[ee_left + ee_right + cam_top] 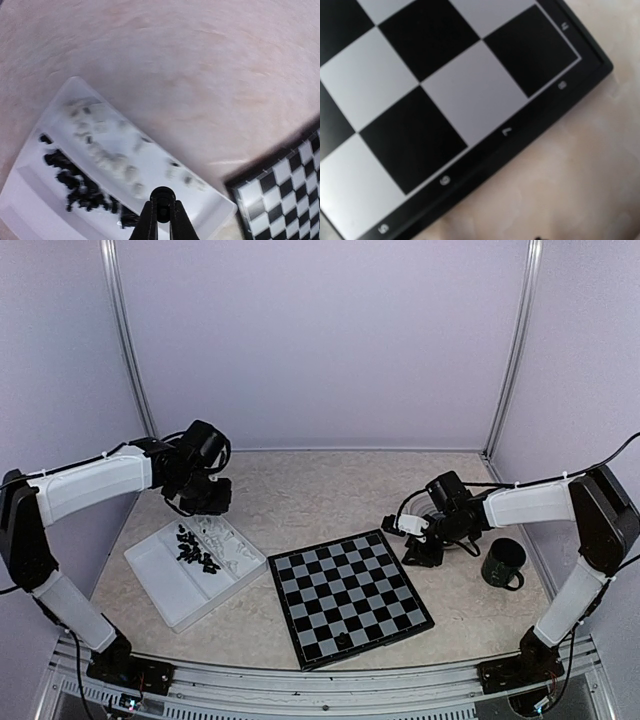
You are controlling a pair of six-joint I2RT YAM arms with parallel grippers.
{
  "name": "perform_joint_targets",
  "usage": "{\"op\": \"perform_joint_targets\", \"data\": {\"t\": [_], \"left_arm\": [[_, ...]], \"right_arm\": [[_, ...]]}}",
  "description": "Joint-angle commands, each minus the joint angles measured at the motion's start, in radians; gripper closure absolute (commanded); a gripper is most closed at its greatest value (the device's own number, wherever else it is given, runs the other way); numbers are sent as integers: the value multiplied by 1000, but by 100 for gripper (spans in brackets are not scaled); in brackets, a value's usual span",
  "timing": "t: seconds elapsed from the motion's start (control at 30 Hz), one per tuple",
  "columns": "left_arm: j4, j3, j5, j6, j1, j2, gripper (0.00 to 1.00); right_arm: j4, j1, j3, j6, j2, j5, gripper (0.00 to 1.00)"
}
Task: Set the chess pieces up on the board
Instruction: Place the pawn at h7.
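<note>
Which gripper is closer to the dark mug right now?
Right. The right gripper sits between the mug and a corner of the board; the left gripper, pinching a black chess piece, is far off over the white tray.

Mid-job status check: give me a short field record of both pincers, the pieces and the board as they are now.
left pincer: shut on a black piece, above the tray
right pincer: by the board's far right corner; open or shut unclear
board: almost bare; lone dark piece near its near edge
black pieces: heaped in the tray
white pieces: heaped beside them
mug: right of the board
</note>
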Motion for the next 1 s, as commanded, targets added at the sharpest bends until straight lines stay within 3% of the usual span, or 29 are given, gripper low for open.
{"op": "perform_joint_targets", "data": {"t": [0.0,0.2,0.37,0.63,0.97], "left_arm": [[-20,63,140,61,-223,4,96],[-7,135,182,84,-502,111,97],[3,103,222,60,-625,153,96],[85,55,251,11,-692,198,96],[12,42,247,55,-757,276,95]], "right_arm": [[14,12,-8,7,-3,-11,54],[26,11,-14,10,2,16,54],[37,10,-20,9,-1,38,54],[32,10,-15,9,12,40,54],[30,11,-17,3,16,44,54]]}}
